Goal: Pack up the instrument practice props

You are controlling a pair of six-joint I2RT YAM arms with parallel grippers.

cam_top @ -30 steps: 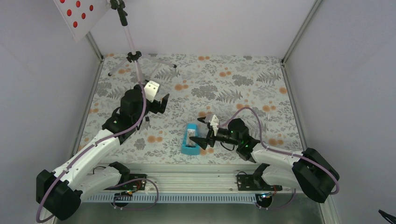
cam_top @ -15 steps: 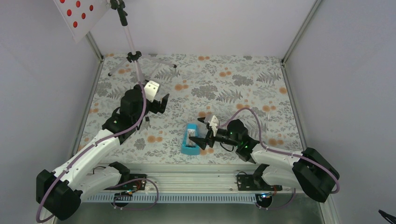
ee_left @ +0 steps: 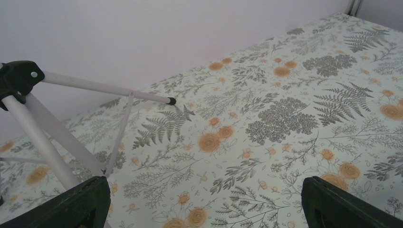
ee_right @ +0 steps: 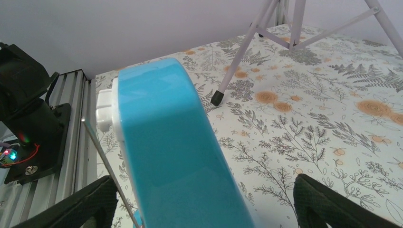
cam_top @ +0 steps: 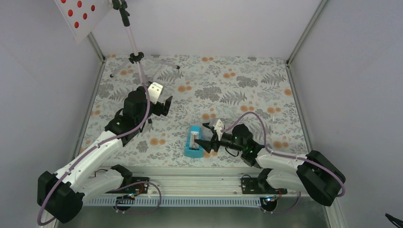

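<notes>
At the far left corner, the silver music stand (cam_top: 135, 57) is seen standing on its tripod legs, its pale desk (cam_top: 78, 16) raised high. Nearer, the left gripper (cam_top: 160, 110) is held spread wide above the floral table (cam_top: 266, 80), with nothing in it. Near the front edge at centre, the turquoise metronome (cam_top: 191, 151) is flanked by the spread fingers of the right gripper (cam_top: 202, 134), not yet pinched. It is judged light, rigid and smooth, so slippery. Its broad flat sides should be taken and the thin rod (ee_right: 102, 156) avoided.
</notes>
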